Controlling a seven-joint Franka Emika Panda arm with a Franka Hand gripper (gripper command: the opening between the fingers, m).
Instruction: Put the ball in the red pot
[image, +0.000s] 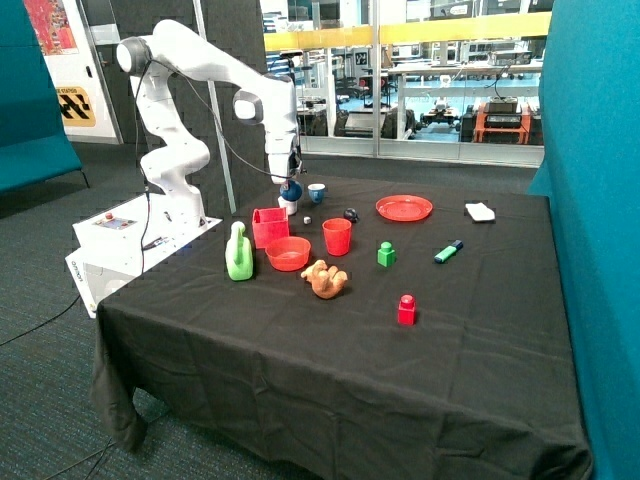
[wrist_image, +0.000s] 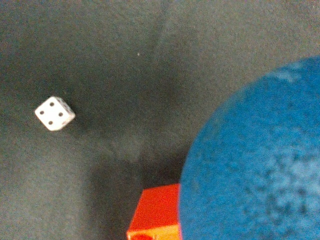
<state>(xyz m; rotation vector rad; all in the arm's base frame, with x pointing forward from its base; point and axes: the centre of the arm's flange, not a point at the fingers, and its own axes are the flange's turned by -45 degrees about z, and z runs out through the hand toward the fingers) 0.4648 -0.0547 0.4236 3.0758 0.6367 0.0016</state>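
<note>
Blue ball (image: 291, 190) is clamped between the jaws of the gripper (image: 290, 196), held clear of the black tablecloth (image: 330, 340), just above and beside the red pot (image: 269, 227). In the wrist view the ball (wrist_image: 255, 155) fills the near field, with a pot corner (wrist_image: 156, 212) and a white die (wrist_image: 54, 113) beneath.

A red plate (image: 404, 208) and white cloth (image: 480, 211) lay near the table's (image: 300, 370) far edge. A green bottle (image: 238, 253) stood toward the robot-side edge. A white die (wrist_image: 55, 113) rested on the cloth.
</note>
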